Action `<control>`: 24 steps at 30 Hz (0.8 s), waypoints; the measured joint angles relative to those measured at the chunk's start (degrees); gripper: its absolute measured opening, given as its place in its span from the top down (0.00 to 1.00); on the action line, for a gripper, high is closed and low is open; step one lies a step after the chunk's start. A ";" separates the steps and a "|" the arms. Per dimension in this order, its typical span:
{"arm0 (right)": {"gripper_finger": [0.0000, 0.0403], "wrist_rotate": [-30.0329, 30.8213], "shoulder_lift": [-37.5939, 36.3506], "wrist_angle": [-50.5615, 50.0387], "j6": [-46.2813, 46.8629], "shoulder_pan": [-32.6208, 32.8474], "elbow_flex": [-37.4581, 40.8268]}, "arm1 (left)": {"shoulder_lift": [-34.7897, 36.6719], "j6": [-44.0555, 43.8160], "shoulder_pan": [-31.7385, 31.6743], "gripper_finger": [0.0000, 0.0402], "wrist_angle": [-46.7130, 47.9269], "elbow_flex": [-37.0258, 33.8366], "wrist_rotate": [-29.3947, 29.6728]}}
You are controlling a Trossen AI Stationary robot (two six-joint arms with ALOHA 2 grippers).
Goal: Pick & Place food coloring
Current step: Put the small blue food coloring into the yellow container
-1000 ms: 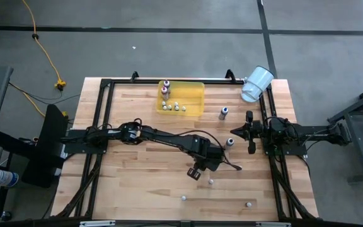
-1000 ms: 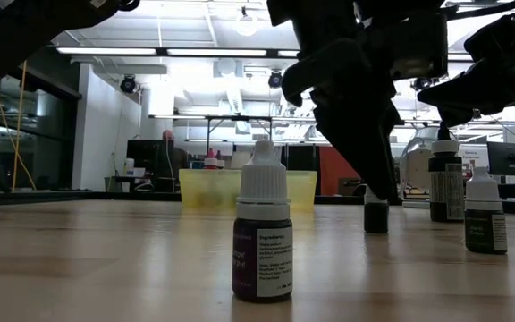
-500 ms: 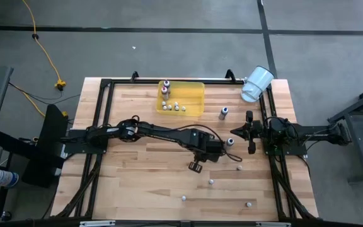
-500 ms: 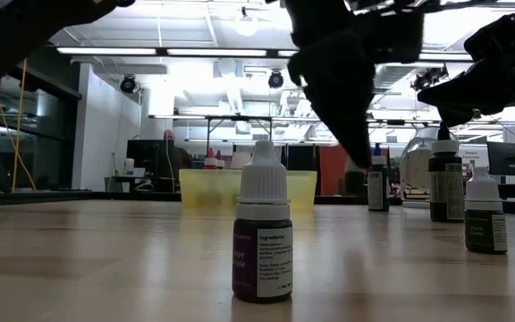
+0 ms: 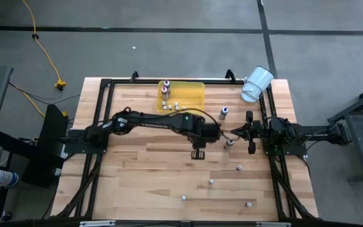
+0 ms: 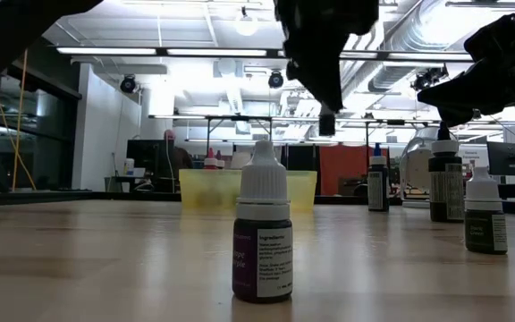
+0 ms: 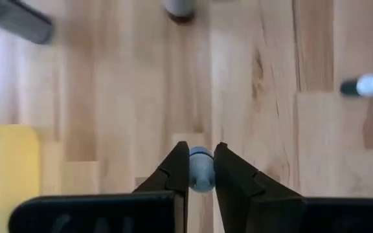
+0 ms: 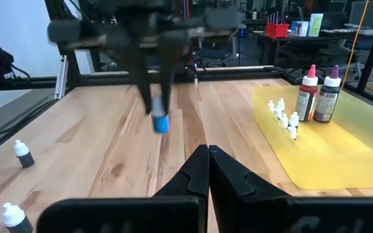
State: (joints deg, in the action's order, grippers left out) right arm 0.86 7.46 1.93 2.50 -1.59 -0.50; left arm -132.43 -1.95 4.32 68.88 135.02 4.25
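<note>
My left gripper (image 5: pixel 198 153) is over the middle of the table, shut on a small food coloring bottle (image 7: pixel 199 169) whose blue end shows below the fingertips in the right wrist view (image 8: pixel 160 123). In the low view the bottle (image 6: pixel 327 123) hangs high above the wood. The yellow tray (image 5: pixel 191 101) at the far edge holds several tiny pale bottles and two taller ones (image 8: pixel 311 92). My right gripper (image 5: pixel 234 132) is shut and empty at the right, next to a standing bottle (image 5: pixel 230 142). My left gripper pinches the bottle (image 7: pixel 199 162) between its two fingers (image 7: pixel 173 169). The fingers come from above, pointing down. The bottle hangs upright below the fingertips, lifted clear of the table.
Loose bottles stand on the wood: one near the tray's right (image 5: pixel 224 113), three tiny ones toward the near edge (image 5: pixel 239 168) (image 5: pixel 211 181) (image 5: pixel 183 197), one at the near right (image 5: pixel 249 204). A light blue cup (image 5: pixel 257 84) lies at the far right corner. A purple bottle (image 6: pixel 262 241) stands nearest the low camera.
My left gripper has risen from the table with the bottle and gone toward the far edge, toward the yellow tray. The bottle, which stood on the wood a second ago, now hangs clear of it.
</note>
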 joint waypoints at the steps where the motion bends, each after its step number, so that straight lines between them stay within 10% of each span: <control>1: 1.00 0.00 0.01 0.00 0.00 -0.01 0.00 | 0.79 -0.92 -0.42 0.90 0.93 -0.02 -0.02; 24: 1.00 0.02 0.83 0.02 0.00 0.00 -0.02 | 6.67 -12.03 -16.44 0.91 9.63 -0.54 2.86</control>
State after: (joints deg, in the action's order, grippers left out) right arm 0.89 8.29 1.96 2.50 -1.59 -0.51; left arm -125.75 -13.98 -12.12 78.51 134.48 7.11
